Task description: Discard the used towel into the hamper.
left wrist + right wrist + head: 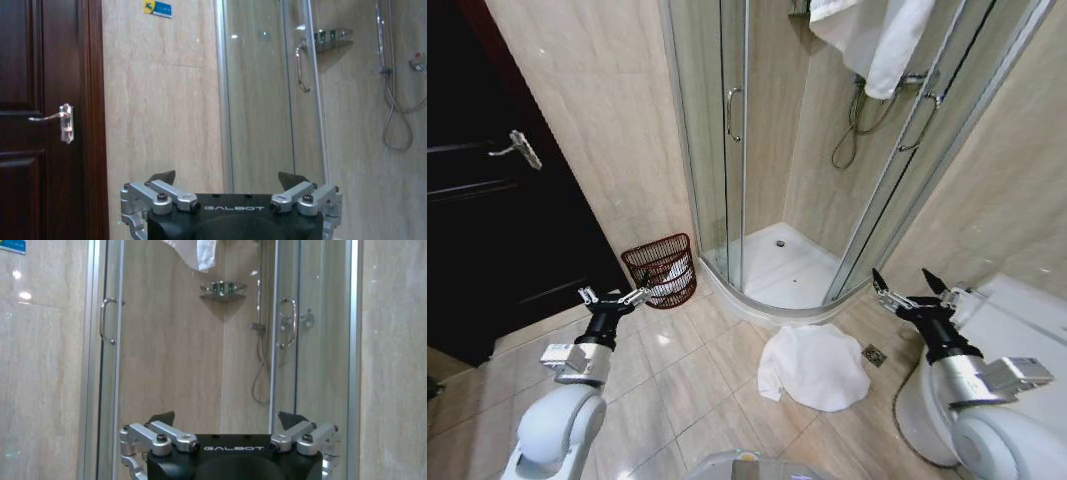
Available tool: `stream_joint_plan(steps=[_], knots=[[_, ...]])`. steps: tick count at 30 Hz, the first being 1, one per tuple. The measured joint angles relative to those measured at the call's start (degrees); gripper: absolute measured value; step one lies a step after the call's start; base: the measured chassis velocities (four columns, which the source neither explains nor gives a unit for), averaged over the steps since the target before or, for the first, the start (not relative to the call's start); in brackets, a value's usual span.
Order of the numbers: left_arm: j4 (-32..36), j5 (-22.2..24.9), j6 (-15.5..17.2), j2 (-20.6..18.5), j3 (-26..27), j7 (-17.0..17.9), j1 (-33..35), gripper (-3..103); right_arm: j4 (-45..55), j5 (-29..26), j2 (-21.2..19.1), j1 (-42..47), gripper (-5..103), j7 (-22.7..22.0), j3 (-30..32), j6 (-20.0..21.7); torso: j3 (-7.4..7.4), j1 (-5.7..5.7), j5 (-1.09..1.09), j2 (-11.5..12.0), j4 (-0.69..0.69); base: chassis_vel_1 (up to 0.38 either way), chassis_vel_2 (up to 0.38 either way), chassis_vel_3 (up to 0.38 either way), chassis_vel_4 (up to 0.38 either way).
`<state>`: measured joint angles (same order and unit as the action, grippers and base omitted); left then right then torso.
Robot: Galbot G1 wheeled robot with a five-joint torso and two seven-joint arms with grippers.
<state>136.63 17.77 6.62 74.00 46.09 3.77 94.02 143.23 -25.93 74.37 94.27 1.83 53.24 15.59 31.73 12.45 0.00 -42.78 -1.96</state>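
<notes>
Towel [815, 366], white and crumpled, lies on the floor tiles before the shower stall [777, 250]; the hamper [662, 270] stands by the wall, well apart. From the head view, left gripper [613, 297] and right gripper [909, 284] hover spread, empty. Left wrist view: left gripper [227, 178] released, facing a door [40, 120]. Right wrist view: right gripper [227, 418] released, facing the stall.

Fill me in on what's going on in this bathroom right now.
Nothing is being handled yet. A crumpled white towel lies on the beige tiled floor before the curved glass shower stall. The small round red-brown wire hamper stands by the wall beside the stall. The robot's left hand and right hand are both open, raised above the floor on either side of the towel, holding nothing.
</notes>
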Motion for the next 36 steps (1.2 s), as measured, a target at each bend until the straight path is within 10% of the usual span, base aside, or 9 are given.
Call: stream_joint_plan(steps=[36], knots=[[0.66, -0.71, 0.02, -0.61, -0.22, -0.21, -0.11, 100, 0.00, 0.28, 2.91, -0.16, 100, 0.43, -0.25, 0.28, 5.27, 4.21, 0.00, -9.47, 0.00, 0.000, 0.000, 0.000, 0.000]])
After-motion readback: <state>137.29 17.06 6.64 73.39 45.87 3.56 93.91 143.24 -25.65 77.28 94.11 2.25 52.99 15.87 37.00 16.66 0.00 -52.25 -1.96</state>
